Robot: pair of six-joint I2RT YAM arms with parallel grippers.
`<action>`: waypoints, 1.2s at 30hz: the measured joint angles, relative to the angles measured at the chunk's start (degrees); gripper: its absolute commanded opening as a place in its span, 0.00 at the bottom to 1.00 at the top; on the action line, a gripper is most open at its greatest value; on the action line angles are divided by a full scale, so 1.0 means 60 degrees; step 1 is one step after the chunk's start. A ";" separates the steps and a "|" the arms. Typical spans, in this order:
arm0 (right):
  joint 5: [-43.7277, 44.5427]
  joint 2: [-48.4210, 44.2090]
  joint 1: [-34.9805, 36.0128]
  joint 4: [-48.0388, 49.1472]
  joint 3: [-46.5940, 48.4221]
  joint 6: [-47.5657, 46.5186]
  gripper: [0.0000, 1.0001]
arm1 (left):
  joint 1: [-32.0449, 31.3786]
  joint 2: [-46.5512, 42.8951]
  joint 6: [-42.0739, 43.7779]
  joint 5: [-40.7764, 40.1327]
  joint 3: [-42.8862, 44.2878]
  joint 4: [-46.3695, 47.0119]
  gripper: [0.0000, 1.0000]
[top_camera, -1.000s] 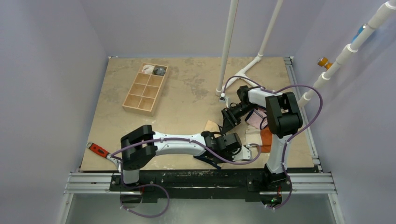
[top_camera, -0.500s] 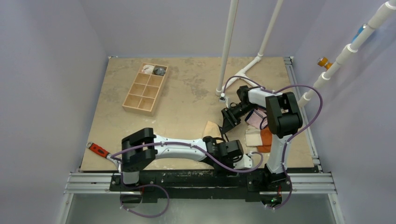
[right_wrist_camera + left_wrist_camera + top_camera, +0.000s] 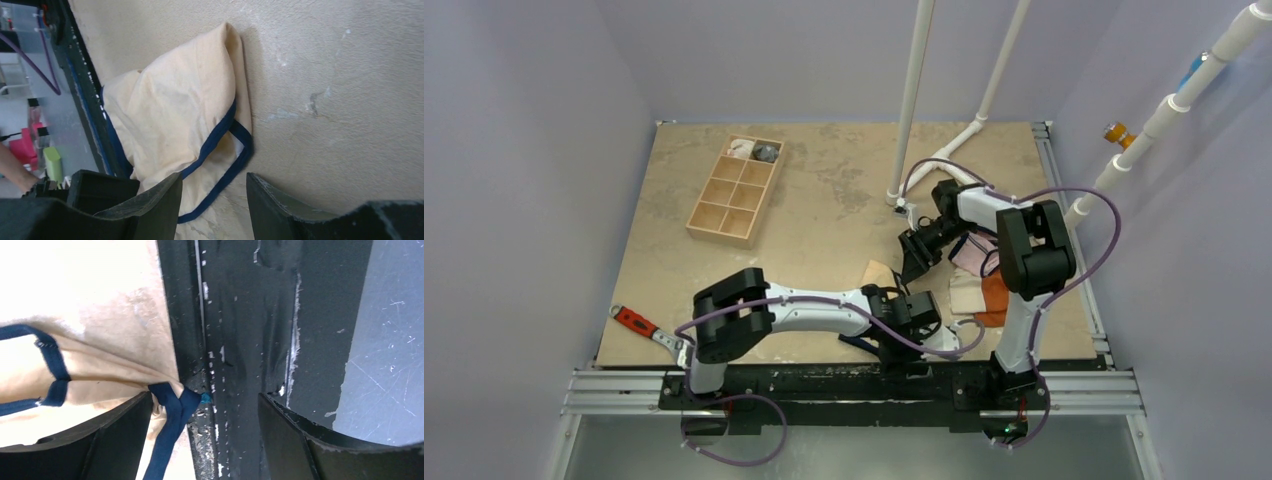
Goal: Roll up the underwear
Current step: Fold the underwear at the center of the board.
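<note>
The underwear (image 3: 185,115) is tan-beige with navy edging and lies crumpled at the table's near edge (image 3: 879,272). One navy corner (image 3: 170,405) hangs over onto the black rail. My left gripper (image 3: 205,440) stands open at that edge (image 3: 896,348). The navy corner rests against its left finger (image 3: 115,440), and nothing is pinched between the jaws. My right gripper (image 3: 214,210) is open just above the cloth's far side (image 3: 914,262). A loop of navy edging (image 3: 235,150) lies below its fingers, unheld. The left arm hides most of the garment in the top view.
A wooden compartment box (image 3: 736,187) sits at the back left. A red-handled tool (image 3: 636,322) lies at the near left corner. White pipes (image 3: 911,100) rise behind the right arm. Pink briefs (image 3: 972,255) and orange and cream cloths (image 3: 992,295) lie at the right.
My left gripper has gone from shut to open, letting go of the navy edge, and its fingers have shifted toward the near edge. The right arm has stayed still.
</note>
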 measured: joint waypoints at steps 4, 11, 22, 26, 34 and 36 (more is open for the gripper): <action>0.0474 -0.0546 -0.0055 0.0102 0.0000 -0.0015 0.52 | 0.0382 0.0018 0.0007 0.0313 0.0000 -0.0040 0.95; 0.0681 -0.1402 -0.0080 0.0069 0.0372 -0.0066 0.52 | 0.0790 -0.0455 0.0200 0.0455 -0.0073 -0.0200 1.00; 0.0080 -0.1443 0.0117 -0.0033 0.1206 -0.0091 0.52 | 0.1993 -0.2677 0.1355 0.1555 -0.0801 -0.1038 1.00; -0.0168 -0.1147 0.0714 -0.0004 0.1610 -0.0087 0.52 | 0.2696 -0.3158 0.2222 0.2084 -0.1217 -0.1803 1.00; -0.0481 0.0197 0.1829 -0.0015 0.2211 -0.0120 0.52 | 0.3067 -0.3271 0.3606 0.1745 -0.2452 -0.2288 1.00; -0.0492 0.0470 0.1982 -0.0026 0.2375 -0.0138 0.52 | 0.3049 -0.3136 0.3781 0.1672 -0.2463 -0.2259 0.99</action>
